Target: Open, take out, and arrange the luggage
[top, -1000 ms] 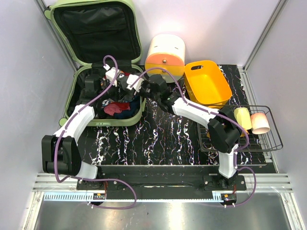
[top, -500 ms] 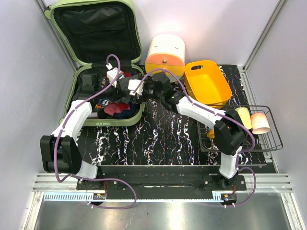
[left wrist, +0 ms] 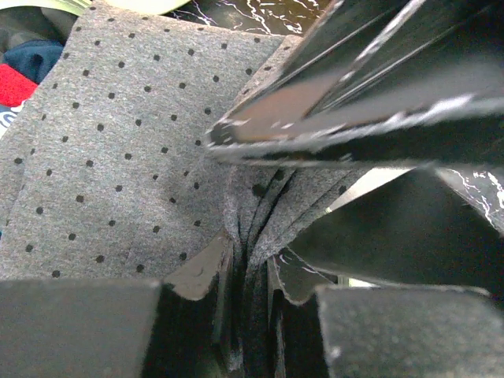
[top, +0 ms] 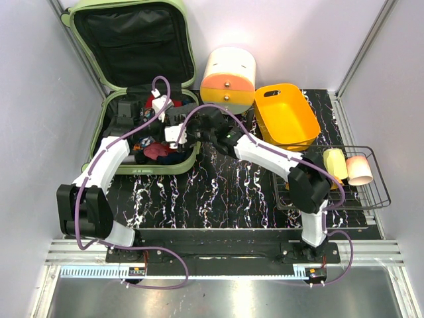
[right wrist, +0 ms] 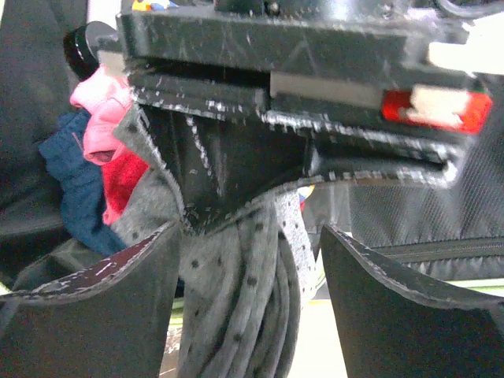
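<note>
The pale green luggage lies open at the back left, its black-lined lid leaning on the wall. Red, pink and navy clothes fill its lower half. My left gripper is shut on a bunched fold of grey dotted cloth above the case's right side. My right gripper stands open just beside it. The grey dotted cloth hangs between its spread fingers without being pinched.
A cream-and-orange drawer box and an orange bin stand at the back, right of the case. A wire basket at the right edge holds a yellow roll and a pink roll. Walls close in left and right.
My right gripper has opened, letting go its hold, and shifted slightly left and nearer over the case edge. My left gripper stays shut on the grey cloth.
</note>
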Controlling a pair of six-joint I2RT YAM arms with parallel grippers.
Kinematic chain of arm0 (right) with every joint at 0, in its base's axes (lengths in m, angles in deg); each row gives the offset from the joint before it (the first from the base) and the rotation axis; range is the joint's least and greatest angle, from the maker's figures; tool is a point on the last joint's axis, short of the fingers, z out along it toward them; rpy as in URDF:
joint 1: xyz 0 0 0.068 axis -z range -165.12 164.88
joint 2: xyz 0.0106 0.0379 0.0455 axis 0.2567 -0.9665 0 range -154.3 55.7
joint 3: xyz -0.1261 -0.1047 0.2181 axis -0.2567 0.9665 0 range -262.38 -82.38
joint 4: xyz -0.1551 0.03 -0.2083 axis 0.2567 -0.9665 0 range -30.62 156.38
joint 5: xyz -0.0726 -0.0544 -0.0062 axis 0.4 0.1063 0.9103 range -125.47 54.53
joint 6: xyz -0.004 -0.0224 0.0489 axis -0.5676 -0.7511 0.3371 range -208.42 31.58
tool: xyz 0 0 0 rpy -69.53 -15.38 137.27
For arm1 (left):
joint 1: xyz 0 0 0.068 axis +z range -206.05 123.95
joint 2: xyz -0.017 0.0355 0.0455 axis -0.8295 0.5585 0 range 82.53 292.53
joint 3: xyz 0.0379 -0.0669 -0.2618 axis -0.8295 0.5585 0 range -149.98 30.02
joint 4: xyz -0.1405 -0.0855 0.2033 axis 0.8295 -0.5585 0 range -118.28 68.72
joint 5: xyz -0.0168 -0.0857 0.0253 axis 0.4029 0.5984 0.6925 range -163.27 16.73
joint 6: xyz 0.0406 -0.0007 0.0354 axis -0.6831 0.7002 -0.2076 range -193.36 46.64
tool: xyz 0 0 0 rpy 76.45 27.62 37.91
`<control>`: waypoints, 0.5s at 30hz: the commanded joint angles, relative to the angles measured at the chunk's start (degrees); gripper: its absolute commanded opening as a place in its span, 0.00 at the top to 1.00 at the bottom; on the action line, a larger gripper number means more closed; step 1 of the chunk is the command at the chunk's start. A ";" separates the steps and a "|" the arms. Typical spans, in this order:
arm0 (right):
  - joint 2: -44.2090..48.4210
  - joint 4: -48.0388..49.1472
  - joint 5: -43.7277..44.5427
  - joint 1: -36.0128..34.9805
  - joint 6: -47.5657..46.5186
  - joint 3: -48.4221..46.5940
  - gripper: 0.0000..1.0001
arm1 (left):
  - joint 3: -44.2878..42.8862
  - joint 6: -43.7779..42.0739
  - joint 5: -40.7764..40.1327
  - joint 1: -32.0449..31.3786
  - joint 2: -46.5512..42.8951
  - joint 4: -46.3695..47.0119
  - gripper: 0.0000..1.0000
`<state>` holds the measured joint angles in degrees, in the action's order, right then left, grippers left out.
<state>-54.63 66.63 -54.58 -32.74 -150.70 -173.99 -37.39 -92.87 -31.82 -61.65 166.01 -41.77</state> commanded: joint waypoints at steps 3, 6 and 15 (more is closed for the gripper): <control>-4.19 -1.83 6.45 -1.60 -7.32 -6.91 0.28 | -4.04 0.26 3.72 -1.25 0.28 0.28 1.00; -5.43 -3.24 8.65 -1.60 -8.20 -8.40 0.36 | -4.39 0.08 3.46 -1.42 0.28 -0.43 1.00; -3.06 -4.21 9.80 -1.16 -6.11 -6.12 1.00 | -7.46 1.14 3.29 -1.34 0.45 -3.58 0.82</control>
<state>-59.63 62.17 -48.11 -34.29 -155.27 -179.63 -40.08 -93.78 -32.80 -62.22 167.15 -43.43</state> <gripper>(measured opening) 0.180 0.192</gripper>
